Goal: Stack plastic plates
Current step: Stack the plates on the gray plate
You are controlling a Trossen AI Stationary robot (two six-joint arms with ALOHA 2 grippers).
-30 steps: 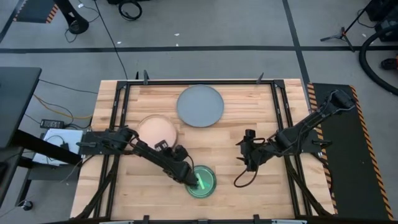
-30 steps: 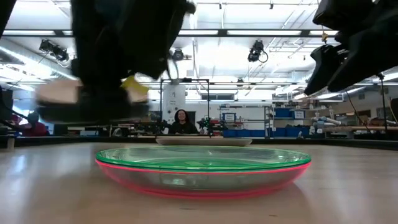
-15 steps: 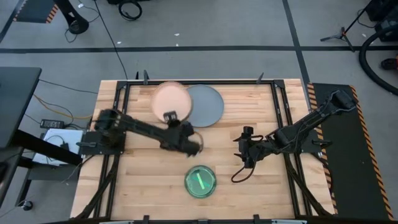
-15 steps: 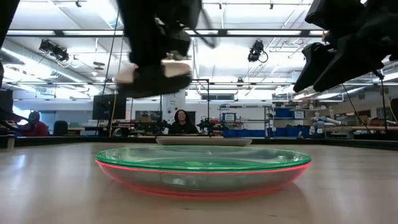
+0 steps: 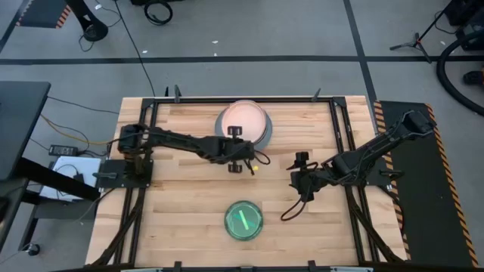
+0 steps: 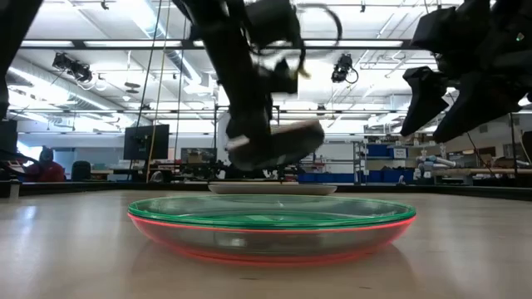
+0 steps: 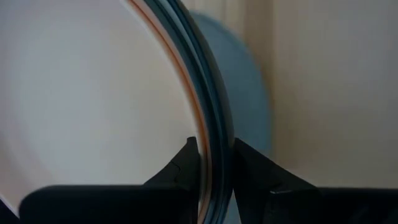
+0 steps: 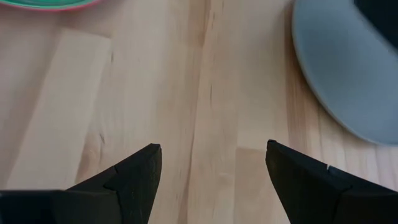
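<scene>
While the table (image 5: 174, 204) is seen from above as a bare wooden top inside a dark frame, wide open room is left along its left edge and near-right corner.

A large grey plate (image 5: 259, 136) is lying flat at the middle of the far edge, mostly covered by a peach/pink plate (image 5: 243, 117) carried over it. The pink plate is pinched at its near rim by the left gripper (image 5: 240, 149); in the left wrist view the rim (image 7: 208, 124) is clamped between both fingers (image 7: 181, 169), and a dark teal edge is seen layered under the pale face. No long axis exists, the plates being round; whether the pink plate touches the grey one or is slightly tilted cannot be told.

A smaller translucent teal plate (image 5: 243, 220) is nested on a red plate (image 6: 274, 247) near the middle of the near edge, level, rims up.

The right gripper (image 5: 302, 183) is held over bare wood right of centre, fingers spread wide, nothing between them, well apart from both stacks.
</scene>
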